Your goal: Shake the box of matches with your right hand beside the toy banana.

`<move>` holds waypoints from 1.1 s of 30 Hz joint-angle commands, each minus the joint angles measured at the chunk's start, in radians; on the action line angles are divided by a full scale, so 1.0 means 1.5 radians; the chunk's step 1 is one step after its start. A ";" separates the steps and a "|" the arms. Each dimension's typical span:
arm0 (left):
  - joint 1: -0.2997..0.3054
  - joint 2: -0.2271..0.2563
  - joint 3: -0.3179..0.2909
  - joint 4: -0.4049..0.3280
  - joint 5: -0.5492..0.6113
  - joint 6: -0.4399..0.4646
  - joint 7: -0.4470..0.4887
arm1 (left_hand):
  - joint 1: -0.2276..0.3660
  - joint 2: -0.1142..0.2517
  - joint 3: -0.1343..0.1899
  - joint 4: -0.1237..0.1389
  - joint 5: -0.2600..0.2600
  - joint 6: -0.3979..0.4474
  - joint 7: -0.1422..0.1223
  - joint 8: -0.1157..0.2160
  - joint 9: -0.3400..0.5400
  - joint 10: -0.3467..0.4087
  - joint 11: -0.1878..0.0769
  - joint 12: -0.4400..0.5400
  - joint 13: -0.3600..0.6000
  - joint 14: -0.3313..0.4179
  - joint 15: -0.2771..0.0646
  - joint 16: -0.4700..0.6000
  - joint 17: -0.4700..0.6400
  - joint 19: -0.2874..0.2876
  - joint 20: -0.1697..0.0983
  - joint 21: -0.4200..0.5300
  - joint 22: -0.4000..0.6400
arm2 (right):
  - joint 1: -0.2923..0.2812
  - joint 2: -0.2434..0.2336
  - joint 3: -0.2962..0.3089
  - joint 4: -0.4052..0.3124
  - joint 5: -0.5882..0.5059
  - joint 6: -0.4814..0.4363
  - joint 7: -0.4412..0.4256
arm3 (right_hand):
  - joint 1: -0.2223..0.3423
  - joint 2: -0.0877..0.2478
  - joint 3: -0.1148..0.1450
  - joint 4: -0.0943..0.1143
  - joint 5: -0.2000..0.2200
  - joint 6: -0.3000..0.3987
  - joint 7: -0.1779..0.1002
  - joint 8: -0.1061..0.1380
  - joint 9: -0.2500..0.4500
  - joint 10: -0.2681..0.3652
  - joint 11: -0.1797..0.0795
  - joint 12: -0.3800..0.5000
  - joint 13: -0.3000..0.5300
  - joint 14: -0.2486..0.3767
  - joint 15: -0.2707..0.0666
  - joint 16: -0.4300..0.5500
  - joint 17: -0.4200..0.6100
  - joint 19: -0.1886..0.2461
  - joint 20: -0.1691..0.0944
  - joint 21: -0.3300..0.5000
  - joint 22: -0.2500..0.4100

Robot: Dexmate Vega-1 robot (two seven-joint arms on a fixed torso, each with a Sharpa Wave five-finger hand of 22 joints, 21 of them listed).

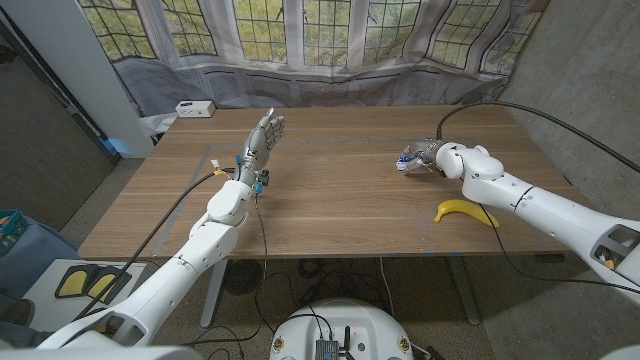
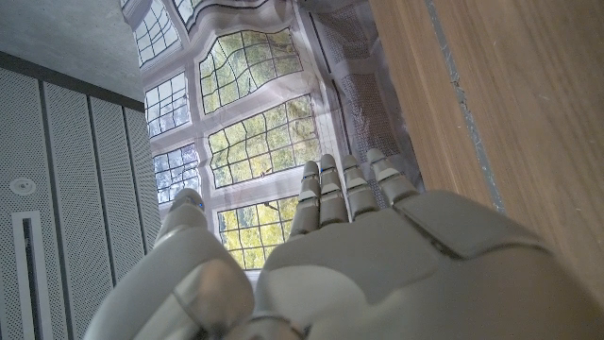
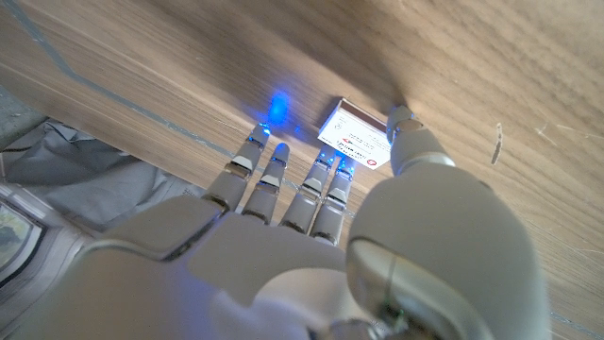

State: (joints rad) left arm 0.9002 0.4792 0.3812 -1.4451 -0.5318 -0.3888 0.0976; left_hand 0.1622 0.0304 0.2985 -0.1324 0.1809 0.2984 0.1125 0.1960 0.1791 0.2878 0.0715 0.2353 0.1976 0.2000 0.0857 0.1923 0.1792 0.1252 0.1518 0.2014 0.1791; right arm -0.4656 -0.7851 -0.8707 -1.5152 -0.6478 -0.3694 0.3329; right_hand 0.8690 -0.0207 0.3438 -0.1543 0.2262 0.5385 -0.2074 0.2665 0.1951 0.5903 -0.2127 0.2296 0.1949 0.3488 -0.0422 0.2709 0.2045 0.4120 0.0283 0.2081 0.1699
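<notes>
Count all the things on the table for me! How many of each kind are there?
Small white matchbox with red print: 1
Yellow toy banana: 1
White rectangular box at the far left corner: 1
Total: 3 things on the wooden table, not counting the robot's hands.

Wooden table (image 1: 330, 200): matt brown grain w/ fine scratches, pale tape lines near far edge. Both hands, left (image 1: 262, 145) and right (image 1: 428, 157), in smooth grey-white plastic, slight sheen. Box of matches (image 3: 356, 146): printed white card w/ red marks. Toy banana (image 1: 465, 212) near right edge: glossy yellow plastic. Sheer cloth curtain (image 1: 330, 75) behind.
</notes>
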 commanded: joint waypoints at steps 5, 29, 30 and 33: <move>0.007 0.002 -0.002 -0.007 0.001 0.002 0.007 | 0.006 -0.001 0.007 0.001 0.000 0.004 -0.002 -0.001 0.002 0.003 -0.001 -0.004 0.002 -0.001 0.002 -0.002 0.002 -0.004 0.002 -0.003 0.001 | 0.001 0.012 -0.020 0.037 -0.005 0.018 -0.022 | 0.022 0.003 0.012 -0.003 0.007 0.061 -0.004 0.014 0.000 0.064 -0.003 0.013 0.000 0.059 -0.018 0.011 -0.002 0.031 0.000 0.009 0.004; 0.024 -0.003 -0.006 -0.017 -0.001 -0.008 0.018 | 0.006 -0.001 0.007 0.001 -0.001 0.006 -0.002 -0.001 0.002 0.007 -0.003 -0.004 0.003 -0.003 0.003 -0.002 0.002 -0.008 0.003 -0.003 0.002 | -0.028 0.012 -0.020 0.058 -0.026 0.051 -0.126 | 0.067 0.021 0.019 -0.002 0.006 0.224 -0.007 0.046 0.000 0.230 -0.005 0.035 0.001 0.189 -0.053 0.037 0.006 0.102 -0.014 0.017 0.006; 0.024 -0.003 -0.006 -0.017 0.000 -0.008 0.017 | 0.006 -0.001 0.007 0.001 -0.001 0.006 -0.002 -0.001 0.002 0.007 -0.004 -0.004 0.003 -0.003 0.003 -0.002 0.002 -0.009 0.003 -0.004 0.002 | -0.031 0.010 -0.017 0.056 -0.024 0.052 -0.131 | 0.069 0.021 0.016 -0.003 0.005 0.235 -0.007 0.049 0.000 0.241 -0.005 0.037 0.001 0.194 -0.058 0.039 0.007 0.104 -0.016 0.016 0.006; 0.023 -0.003 -0.006 -0.017 0.000 -0.008 0.017 | 0.006 -0.001 0.007 0.001 -0.001 0.006 -0.002 -0.001 0.002 0.006 -0.003 -0.005 0.003 -0.003 0.002 -0.002 0.002 -0.010 0.004 -0.004 0.002 | -0.038 0.004 -0.008 0.045 -0.019 0.052 -0.140 | 0.074 0.025 0.014 -0.002 0.003 0.253 -0.008 0.054 0.001 0.259 -0.004 0.039 0.001 0.205 -0.059 0.044 0.009 0.110 -0.017 0.017 0.006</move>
State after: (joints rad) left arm 0.9291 0.4778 0.3728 -1.4650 -0.5318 -0.3980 0.1220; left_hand 0.1622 0.0304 0.3026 -0.1283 0.1809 0.2983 0.1125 0.1961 0.1791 0.2933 0.0660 0.2273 0.1976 0.1963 0.0893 0.1923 0.1792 0.1170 0.1526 0.1956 0.1791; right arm -0.4885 -0.7619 -0.9120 -1.4257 -0.6930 -0.3104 0.2072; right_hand 0.9599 0.0098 0.3713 -0.1547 0.2345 0.7831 -0.1622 0.3278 0.1922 0.8811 -0.1784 0.2705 0.1895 0.6392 -0.0615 0.3260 0.2120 0.5631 0.0055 0.2313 0.1747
